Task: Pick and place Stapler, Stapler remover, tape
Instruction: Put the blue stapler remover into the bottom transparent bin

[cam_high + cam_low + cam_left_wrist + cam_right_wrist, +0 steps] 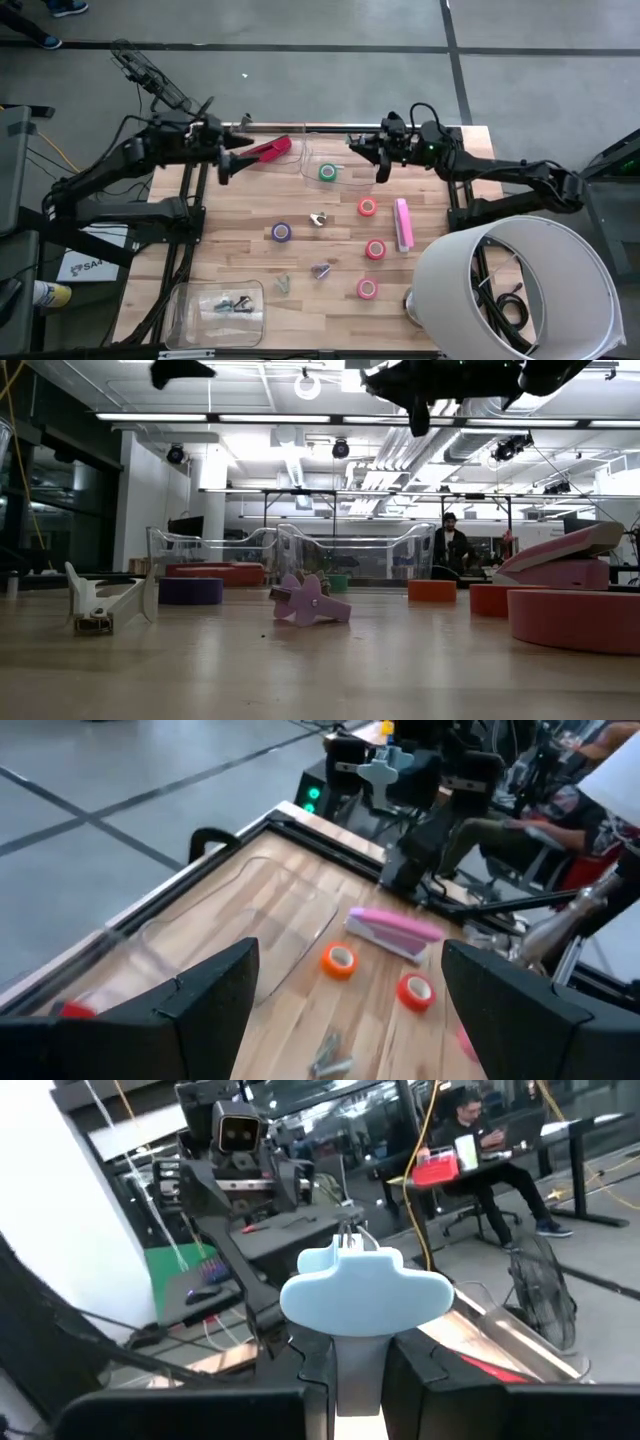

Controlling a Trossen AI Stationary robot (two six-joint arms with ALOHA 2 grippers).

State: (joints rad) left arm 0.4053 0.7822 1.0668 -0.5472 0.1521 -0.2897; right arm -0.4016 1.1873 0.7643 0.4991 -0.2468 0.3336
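Observation:
My right gripper point(383, 160) hangs high over the far part of the table, beside a clear tray point(322, 150), shut on a light-blue stapler remover point(365, 1295). A green tape roll point(328, 172) lies in that tray. My left gripper point(225, 165) hovers open and holds nothing at the far left, next to a red stapler point(268, 150). A pink stapler point(402, 225) lies on the table's right part. A purple tape roll point(282, 232) and three red-pink rolls point(367, 207), point(375, 249), point(367, 288) lie flat. Three more stapler removers point(318, 218), point(321, 269), point(283, 285) rest mid-table. My right gripper pinches the stapler remover's narrow lower part point(358, 1370) between its two fingers. Its wide blue head point(385, 765) sticks out past the fingertips. The fingers lie about level and point toward the table's left side. The remover is lifted well clear of the table.
A second clear tray point(215, 305) with small dark parts sits at the near left corner. A large white cylinder point(520, 290) stands at the near right. A person point(450, 545) stands and another point(480, 1130) sits in the room beyond the table.

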